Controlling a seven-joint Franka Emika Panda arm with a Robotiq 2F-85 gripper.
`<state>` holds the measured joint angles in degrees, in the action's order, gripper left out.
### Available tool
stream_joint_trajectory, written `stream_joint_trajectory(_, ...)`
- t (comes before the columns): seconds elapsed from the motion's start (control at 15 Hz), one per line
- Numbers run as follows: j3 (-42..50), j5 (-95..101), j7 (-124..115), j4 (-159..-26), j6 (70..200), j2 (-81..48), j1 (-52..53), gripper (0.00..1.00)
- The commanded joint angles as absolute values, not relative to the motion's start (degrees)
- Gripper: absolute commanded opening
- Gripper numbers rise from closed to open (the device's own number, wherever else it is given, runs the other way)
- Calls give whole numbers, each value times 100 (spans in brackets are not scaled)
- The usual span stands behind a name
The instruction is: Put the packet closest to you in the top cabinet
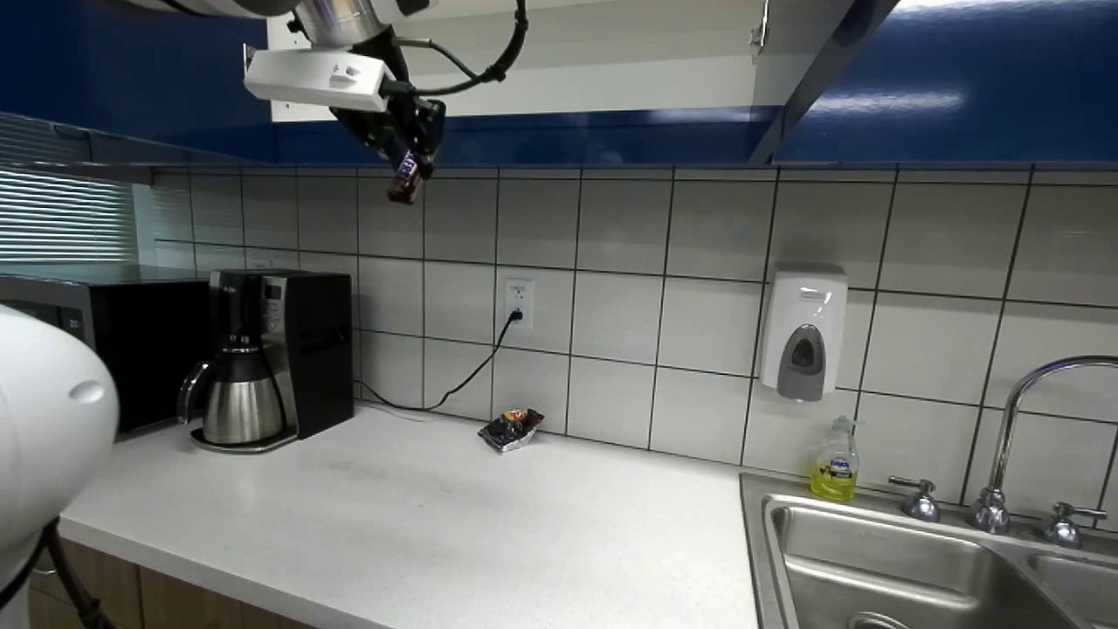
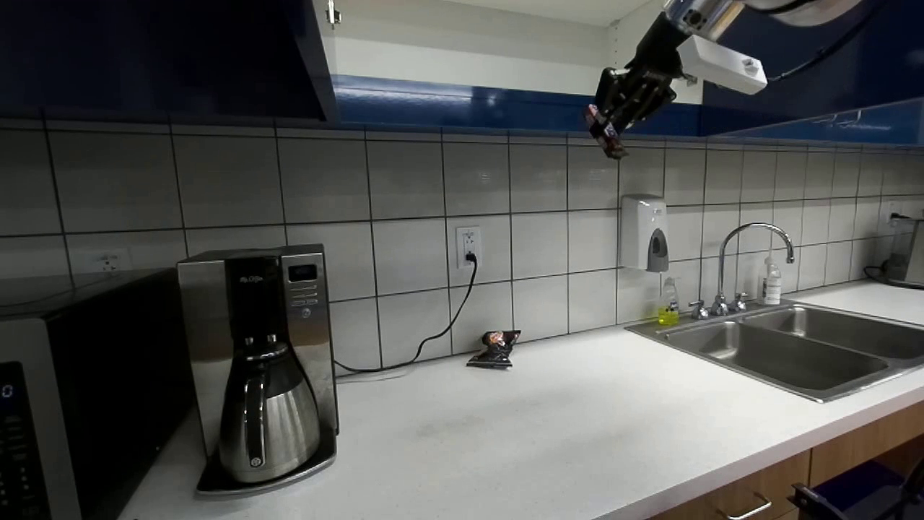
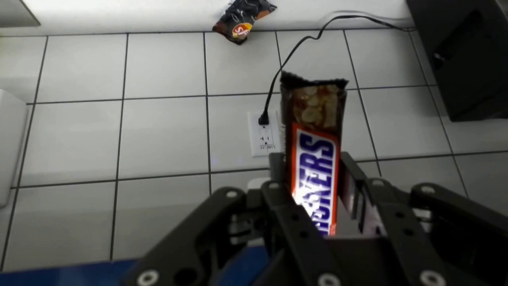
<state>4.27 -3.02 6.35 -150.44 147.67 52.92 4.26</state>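
The tool (image 3: 313,171) is pinching the Snickers bar (image 3: 315,131), jaws standing at its width, the long axis pointing outward and slanting downward. In both exterior views it is hanging before the wall cabinet (image 1: 541,140), lower end showing beneath the blue bottom rail (image 2: 476,105). The white interior (image 1: 611,79) is lying higher, so a lift is probably needing to come first.

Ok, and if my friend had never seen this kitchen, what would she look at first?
Probably the Snickers bar, big and bright in the wrist view and held in the gripper high above the counter. Next, perhaps, the shiny blue cabinet, open up on the wall with its white inside showing. Then maybe the steel pot, sitting in the coffee maker down on the counter.
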Motion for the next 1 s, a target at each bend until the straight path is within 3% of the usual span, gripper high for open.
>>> stream_joint_trajectory(0.0, 449, -392, 624, -14488, 14260, 5324, 564, 11)
stream_joint_trajectory(0.93, 355, -449, 319, -12305, 13012, 4355, 507, 11)
